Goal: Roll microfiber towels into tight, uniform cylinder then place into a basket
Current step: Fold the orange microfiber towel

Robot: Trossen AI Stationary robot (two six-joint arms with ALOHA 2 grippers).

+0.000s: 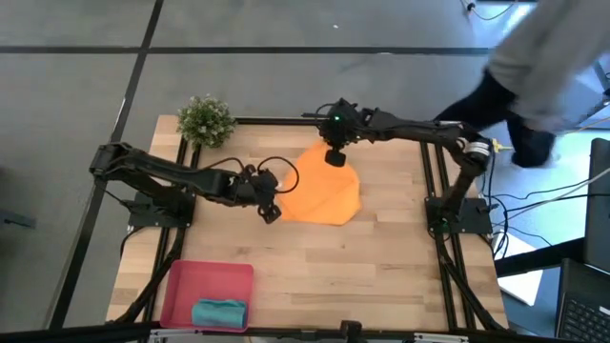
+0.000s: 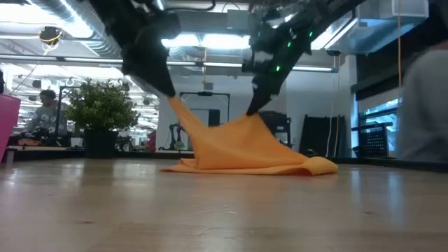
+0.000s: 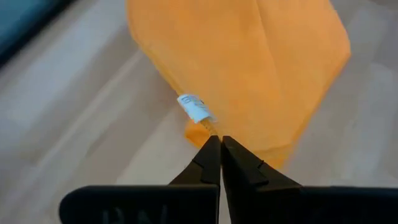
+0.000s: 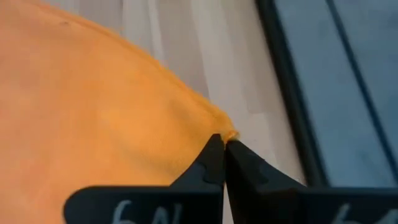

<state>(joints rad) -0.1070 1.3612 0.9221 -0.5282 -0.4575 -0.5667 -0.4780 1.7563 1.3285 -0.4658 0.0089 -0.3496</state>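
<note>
Now, orange towel point(image 1: 324, 193): mid-surface, two edges lifted, the rest draped on the wood.
Left gripper point(image 3: 216, 146): jaws fully closed, pinching the edge by the white tag point(image 3: 195, 107).
Right gripper point(image 4: 222, 142): jaws closed on a far corner.
Handling: likely light, limp, sagging between grips; edges and corners look best to hold.
Teal towel point(image 1: 219, 312): rolled, in the basket point(image 1: 181, 276).

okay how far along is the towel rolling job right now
Done: the teal towel lies rolled in the basket. In hand: the left claw and right claw are each shut on an edge of the orange towel, lifting it off the table at two points. Left: the orange towel is unrolled, so it needs rolling and placing in the basket.
</note>
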